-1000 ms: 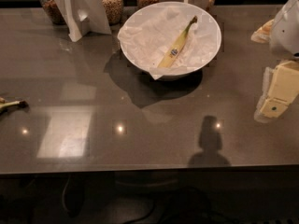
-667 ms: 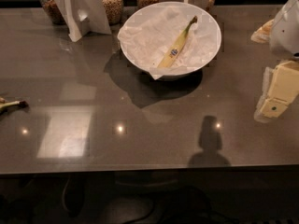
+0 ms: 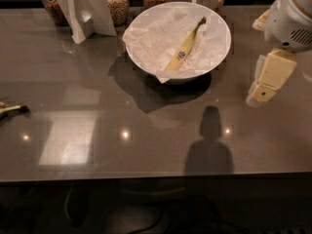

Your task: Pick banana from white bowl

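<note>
The banana [image 3: 184,51], slim and yellow-green with a small blue sticker at mid-length and a dark stem pointing up-right, lies diagonally in the white bowl [image 3: 146,21] on crumpled white paper. The bowl stands at the back middle of the dark table. My gripper [image 3: 264,89] hangs at the right edge of the view, cream-coloured, to the right of the bowl and a little nearer the front, well apart from the banana.
Glass jars of grain [image 3: 116,3] and white card stands [image 3: 84,11] line the table's back edge. A dark-tipped banana end [image 3: 9,109] pokes in at the left edge. The glossy table [image 3: 122,150] reflects lights and a shadow.
</note>
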Action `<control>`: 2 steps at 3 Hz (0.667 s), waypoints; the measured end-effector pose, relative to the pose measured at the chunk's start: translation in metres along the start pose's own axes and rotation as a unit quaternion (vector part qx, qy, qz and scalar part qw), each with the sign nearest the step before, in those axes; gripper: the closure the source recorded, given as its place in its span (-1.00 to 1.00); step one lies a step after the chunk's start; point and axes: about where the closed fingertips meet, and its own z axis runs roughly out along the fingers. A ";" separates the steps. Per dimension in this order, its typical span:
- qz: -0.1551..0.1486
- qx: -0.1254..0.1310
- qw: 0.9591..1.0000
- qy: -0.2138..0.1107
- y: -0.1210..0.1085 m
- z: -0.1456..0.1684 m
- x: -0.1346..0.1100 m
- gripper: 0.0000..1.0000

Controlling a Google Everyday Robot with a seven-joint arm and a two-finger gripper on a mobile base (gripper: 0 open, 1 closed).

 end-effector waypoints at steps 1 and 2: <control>0.007 0.037 0.999 -0.032 -0.032 0.010 -0.011 -1.00; 0.011 0.073 0.994 -0.083 -0.064 0.020 -0.029 -1.00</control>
